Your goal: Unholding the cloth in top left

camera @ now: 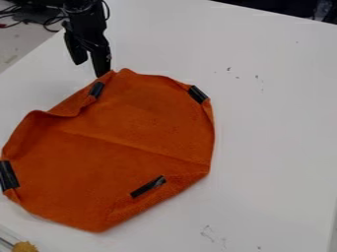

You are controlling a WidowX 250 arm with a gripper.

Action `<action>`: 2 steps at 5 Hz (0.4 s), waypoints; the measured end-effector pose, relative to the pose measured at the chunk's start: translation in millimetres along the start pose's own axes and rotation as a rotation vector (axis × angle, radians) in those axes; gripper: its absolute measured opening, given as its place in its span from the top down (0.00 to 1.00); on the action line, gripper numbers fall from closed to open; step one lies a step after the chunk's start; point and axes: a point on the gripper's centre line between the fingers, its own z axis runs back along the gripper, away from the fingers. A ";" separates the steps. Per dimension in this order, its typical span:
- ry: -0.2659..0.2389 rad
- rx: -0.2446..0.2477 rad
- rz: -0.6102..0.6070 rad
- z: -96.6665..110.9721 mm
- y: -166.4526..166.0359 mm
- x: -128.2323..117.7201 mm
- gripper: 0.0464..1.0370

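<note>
Pincer (90,70) mod. wide open; one tip nr top edge of orange cloth (131,123), contact unclear.

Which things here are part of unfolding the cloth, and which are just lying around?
For the job:
- orange cloth, its top-left edge folded in
- black strips on the cloth
- gripper, open at the cloth's top edge

Just lying about:
- cables, upper left
- yellowish-brown lump, bottom-left corner
</note>
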 end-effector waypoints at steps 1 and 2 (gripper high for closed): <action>0.034 -0.031 0.011 -17.0 -5.7 -6.4 0.04; 0.055 -0.039 0.028 -28.0 -17.2 -12.7 0.04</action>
